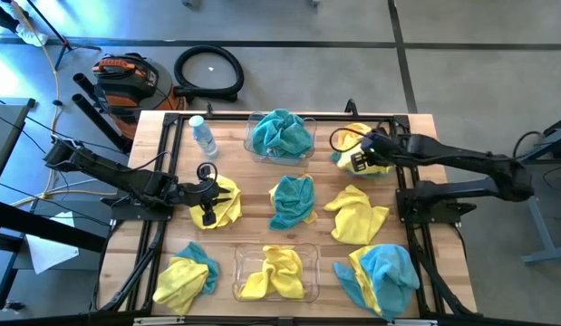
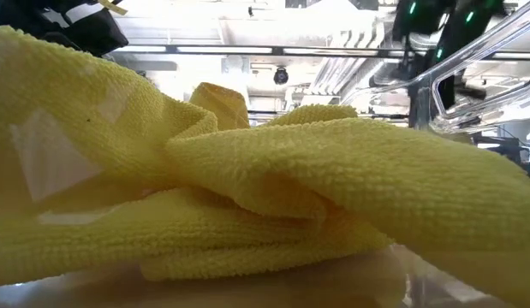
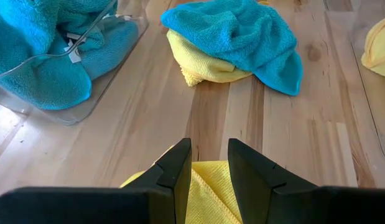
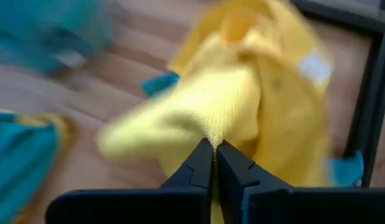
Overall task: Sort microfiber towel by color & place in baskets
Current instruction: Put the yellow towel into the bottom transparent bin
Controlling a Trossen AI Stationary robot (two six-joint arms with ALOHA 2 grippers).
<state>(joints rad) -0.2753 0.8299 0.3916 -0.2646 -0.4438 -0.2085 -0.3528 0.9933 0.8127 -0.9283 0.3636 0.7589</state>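
My right gripper (image 1: 360,161) is shut on a yellow towel (image 1: 355,145) at the table's far right corner. My left gripper (image 3: 209,163) stands open at the table's left, its fingers over another yellow towel (image 1: 224,205) lying on the wood. The far basket (image 1: 255,145) holds teal towels (image 1: 282,132). The near basket (image 1: 309,288) holds yellow towels (image 1: 273,272), which fill the low view (image 2: 247,171). Loose on the table lie a yellow towel (image 1: 357,214) and three mixed heaps (image 1: 189,276) (image 1: 385,276). My right gripper pinches a raised fold of the yellow towel (image 4: 212,127) between its two shut fingertips, coming from above at a slant. The cloth rises in a peak to the fingers and the rest spreads below them. My left gripper: whether its fingers touch the yellow towel (image 3: 208,186) beneath them, I cannot tell.
A small clear water bottle (image 1: 203,136) stands at the far left of the table, beside the far basket. Black frame rails (image 1: 402,195) run along the table's sides. Bare wood (image 3: 148,124) lies between the left gripper and the far basket.
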